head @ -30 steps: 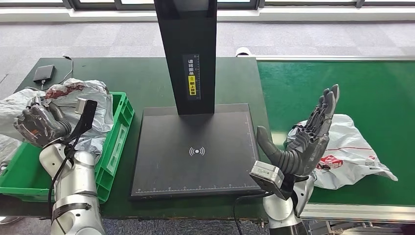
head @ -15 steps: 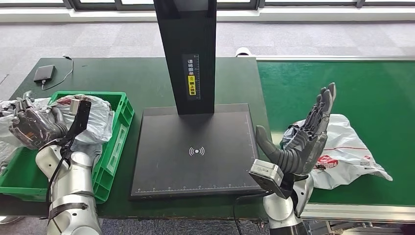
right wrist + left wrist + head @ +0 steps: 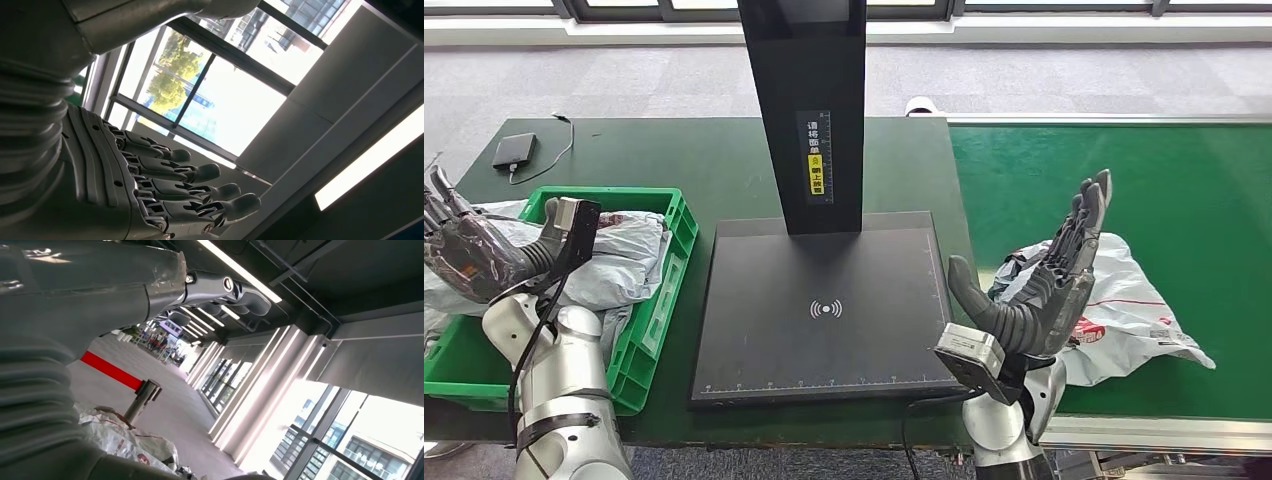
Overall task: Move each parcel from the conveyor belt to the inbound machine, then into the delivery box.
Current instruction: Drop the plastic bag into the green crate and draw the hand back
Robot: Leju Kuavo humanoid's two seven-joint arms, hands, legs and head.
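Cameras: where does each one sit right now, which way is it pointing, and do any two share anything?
Head view: high on the body, looking down at the scanner pad, green crate and conveyor belt; both arms show.
Left wrist view: behind the left hand, aimed up at ceiling lights and windows; a white parcel shows.
Right wrist view: behind the open right hand, facing windows.
Shared: head and right wrist views both show the right hand.

Crinkled, glossy white plastic parcel [image 3: 1129,315] lies on the matt green conveyor belt [image 3: 1184,170]. The inbound machine [image 3: 824,310] is smooth matt black; the delivery box [image 3: 659,290] is ribbed green plastic.
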